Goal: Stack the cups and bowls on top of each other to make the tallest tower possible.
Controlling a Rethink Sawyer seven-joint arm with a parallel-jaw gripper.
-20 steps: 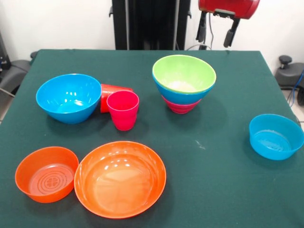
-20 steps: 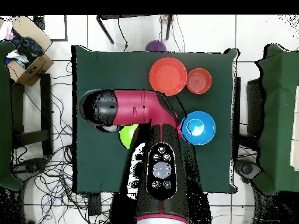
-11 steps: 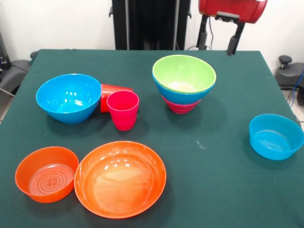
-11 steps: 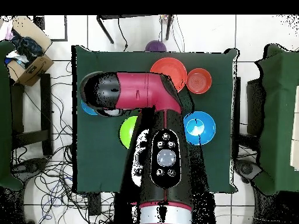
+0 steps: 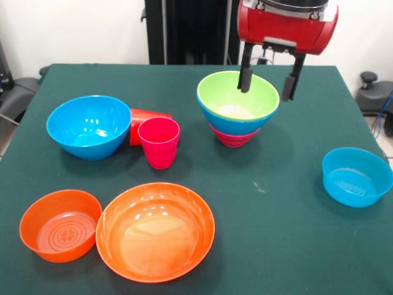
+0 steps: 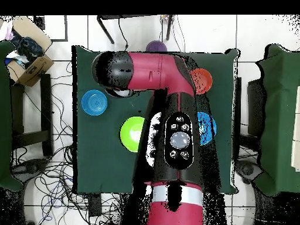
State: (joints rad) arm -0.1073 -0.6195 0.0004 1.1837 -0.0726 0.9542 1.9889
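Fingers of the gripper are spread wide and nothing is held between them. The gripper hangs high on the near side of the tower, which so far is only three bowls nested: a lime green bowl on top, a blue one under it and a small magenta one at the bottom. One finger is seen in front of the green bowl's inside and the other just past its rim on the outer side; they do not touch the rim.

Beside the fingers, well apart toward the table edge, a light blue bowl is placed alone. On the other side of the fingers, a large blue bowl stands with the red cup lying on its side against it and the pink cup upright just in front. Nearest the camera, the large orange bowl and the small orange bowl sit side by side, touching or almost.

The pieces are probably spread out so that each can be taken singly. The tower is judged to be at an early stage, with most pieces not yet added.
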